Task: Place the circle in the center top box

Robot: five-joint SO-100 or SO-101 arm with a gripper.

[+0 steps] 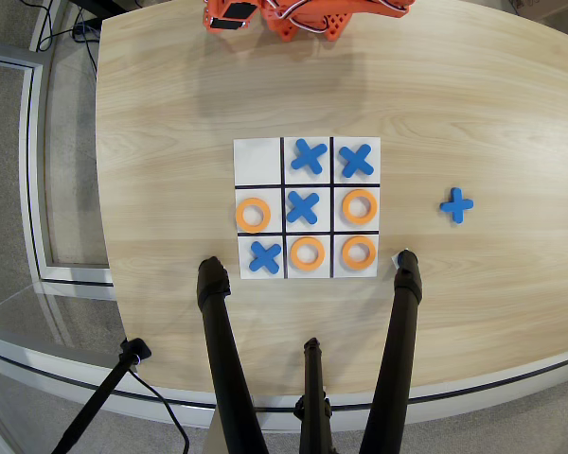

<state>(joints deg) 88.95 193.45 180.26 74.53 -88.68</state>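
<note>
In the overhead view, a flat orange ring, the circle point(295, 253), lies in the center bottom box point(292, 272). This cell is the middle one of the board's row nearest the picture's bottom, farthest from the arm. Nothing holds the ring. Other orange rings lie in the cell to its right point(359, 265), the middle-right cell point(360, 219) and the middle-left cell point(253, 228). The orange arm point(293, 17) sits folded at the top edge, far from the board. Its fingers are cut off by the frame, so their state does not show.
Blue crosses fill several cells point(309, 156) point(357, 161) point(303, 207) point(265, 256). One more blue cross point(456, 204) lies on the wood to the board's right. Black tripod legs point(218, 350) point(399, 340) rise just below the board. The board's upper-left cell point(257, 161) holds nothing.
</note>
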